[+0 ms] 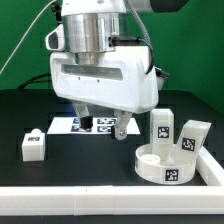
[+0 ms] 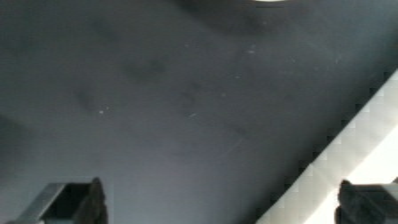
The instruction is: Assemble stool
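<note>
The round white seat (image 1: pixel 160 163) lies on the dark table at the exterior view's right, with a tag on its rim. One white tagged leg (image 1: pixel 162 125) stands upright in it, at its back. A second leg (image 1: pixel 196 135) leans tilted at the seat's far right side. A third leg (image 1: pixel 33 145) lies apart at the exterior view's left. My gripper (image 1: pixel 103 124) hangs over the middle of the table, to the left of the seat. It is open and empty. In the wrist view the gripper (image 2: pixel 221 205) shows two dark fingertips (image 2: pixel 71 203) wide apart over bare dark table.
The marker board (image 1: pixel 97 125) lies flat just behind my fingers. A long white border rail (image 1: pixel 100 195) runs along the table's front and up the right side. In the wrist view a white strip (image 2: pixel 365 150) crosses one corner; I cannot tell what it belongs to.
</note>
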`<state>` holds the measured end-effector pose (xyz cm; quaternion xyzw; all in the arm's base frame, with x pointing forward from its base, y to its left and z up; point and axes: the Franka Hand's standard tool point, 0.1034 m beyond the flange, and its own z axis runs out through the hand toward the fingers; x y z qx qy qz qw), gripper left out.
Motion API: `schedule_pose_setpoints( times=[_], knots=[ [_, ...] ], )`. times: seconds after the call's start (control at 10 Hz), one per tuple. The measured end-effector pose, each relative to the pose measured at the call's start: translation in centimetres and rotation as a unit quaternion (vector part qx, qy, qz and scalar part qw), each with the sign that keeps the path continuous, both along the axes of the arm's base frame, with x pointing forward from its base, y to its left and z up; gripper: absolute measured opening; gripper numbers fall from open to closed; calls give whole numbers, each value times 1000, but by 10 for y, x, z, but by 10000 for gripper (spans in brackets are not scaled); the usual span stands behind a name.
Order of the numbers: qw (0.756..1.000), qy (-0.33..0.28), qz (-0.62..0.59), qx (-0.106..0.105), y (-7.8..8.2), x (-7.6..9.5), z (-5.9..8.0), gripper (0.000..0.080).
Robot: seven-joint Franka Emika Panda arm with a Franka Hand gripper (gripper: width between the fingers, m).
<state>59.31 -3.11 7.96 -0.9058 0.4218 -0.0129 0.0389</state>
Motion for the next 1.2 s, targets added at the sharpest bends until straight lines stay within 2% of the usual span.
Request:
schedule_pose_setpoints(
  times=[0.2,0.4,0.6,0.9,1.1,1.2],
  knots=[
    [996,-4,89,-9,-4,0,0,649],
    [973,-15,228,-40,-22,-3,-4,649],
    [943,-23,328,-57,-32,-8,-9,649],
    [915,-22,399,-63,-33,-8,-9,649],
    [914,-22,401,-63,-34,-8,-9,649],
    [909,-16,411,-65,-45,-16,-13,649]
  ],
)
